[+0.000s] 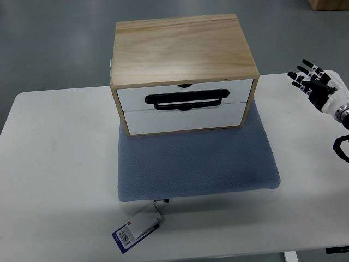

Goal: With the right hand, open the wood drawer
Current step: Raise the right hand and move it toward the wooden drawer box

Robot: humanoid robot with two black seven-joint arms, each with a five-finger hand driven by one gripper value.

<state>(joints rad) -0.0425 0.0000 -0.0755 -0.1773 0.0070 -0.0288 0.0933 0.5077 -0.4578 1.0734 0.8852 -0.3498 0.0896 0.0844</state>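
A white rectangular bench (54,164) with rounded corners fills most of the view, and its left part is bare. Near its front edge, left of centre, lies a blue and white paper tag with a barcode (137,227), attached at the front rim of a blue-grey textured square cushion mat (196,166) that lies flat on the middle of the bench. On the back half of this mat stands a light wooden box-shaped cabinet (182,46) with a plain grained top. Its front faces the camera and holds two white drawers, an upper drawer (240,90) and a lower drawer (182,120), one directly above the other, both flush with the wooden frame and so closed. A long black loop handle (187,100) is on the upper drawer's front, roughly centred. To the right of the cabinet the bench is bare again, and at the right edge of the view the robot's white and black right hand (316,84) hovers over the bench's far right corner. Its fingers (300,76) are spread apart and point toward the cabinet, holding nothing. The hand is well apart from the drawers, low over the bench top.
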